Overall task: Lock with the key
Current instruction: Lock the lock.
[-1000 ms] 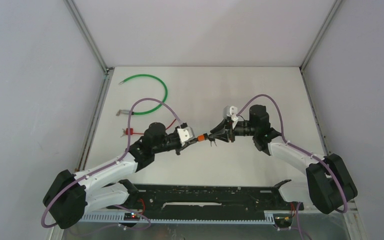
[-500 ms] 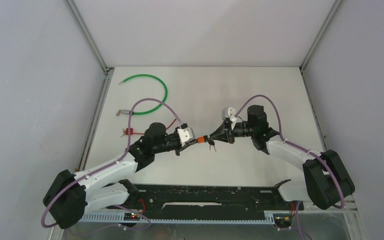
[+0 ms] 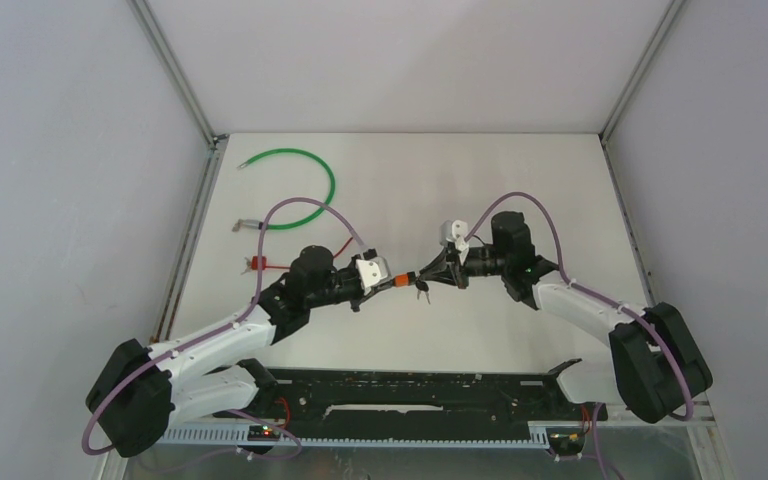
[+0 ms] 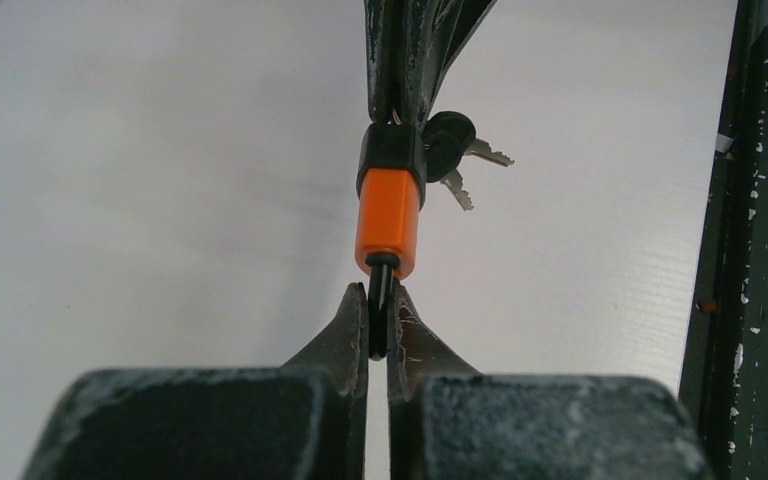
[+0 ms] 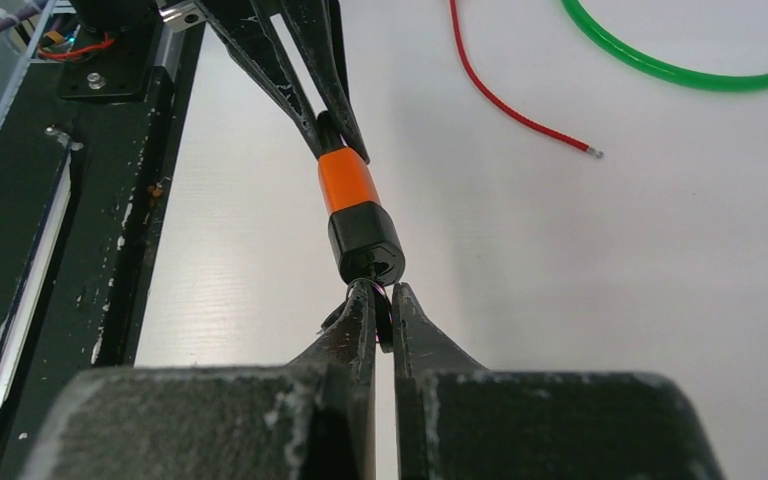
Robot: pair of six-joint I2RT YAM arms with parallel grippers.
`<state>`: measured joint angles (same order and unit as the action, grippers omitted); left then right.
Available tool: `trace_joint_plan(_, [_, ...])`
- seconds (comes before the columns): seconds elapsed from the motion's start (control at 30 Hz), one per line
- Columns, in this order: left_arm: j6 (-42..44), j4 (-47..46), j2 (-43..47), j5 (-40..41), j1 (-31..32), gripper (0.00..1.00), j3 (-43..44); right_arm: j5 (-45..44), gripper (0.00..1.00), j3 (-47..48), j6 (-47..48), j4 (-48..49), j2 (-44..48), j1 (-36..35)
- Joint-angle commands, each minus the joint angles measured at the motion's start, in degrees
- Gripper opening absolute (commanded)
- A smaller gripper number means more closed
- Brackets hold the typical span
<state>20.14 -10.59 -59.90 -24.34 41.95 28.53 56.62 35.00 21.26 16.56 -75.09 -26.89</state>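
From above, the two arms meet nose to nose a little below the middle of the table (image 3: 520, 190). The left gripper (image 3: 392, 284) reaches in from eight o'clock and the right gripper (image 3: 425, 276) from three, with the small orange-and-black lock (image 3: 405, 280) bridged between them, clear of the surface. A green cable (image 3: 315, 180) lies well apart at eleven o'clock, and a red wire (image 3: 260, 265) sits off at nine.

On the left wrist camera the fingers are pinched tight on the black stub at the lock's six o'clock end. That looks like a bracing hold, so the body cannot spin. Spare keys (image 4: 460, 165) dangle at two o'clock of the lock.

On the right wrist camera the claw is squeezed almost shut on the key (image 5: 384, 318), which runs straight up into the lock's black end at twelve o'clock. Tips, key and barrel line up on one axis, which is probably what a clean wrist roll needs. The turn itself looks not yet made. The risk is the thin key head slipping between the pads.
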Motion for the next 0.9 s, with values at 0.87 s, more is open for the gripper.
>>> trace_joint_plan(0.87, [1.9,-3.3,1.0,3.6,0.0,0.0,4.7,-26.1,0.0,-5.0,-7.7,5.8,7.1,7.0])
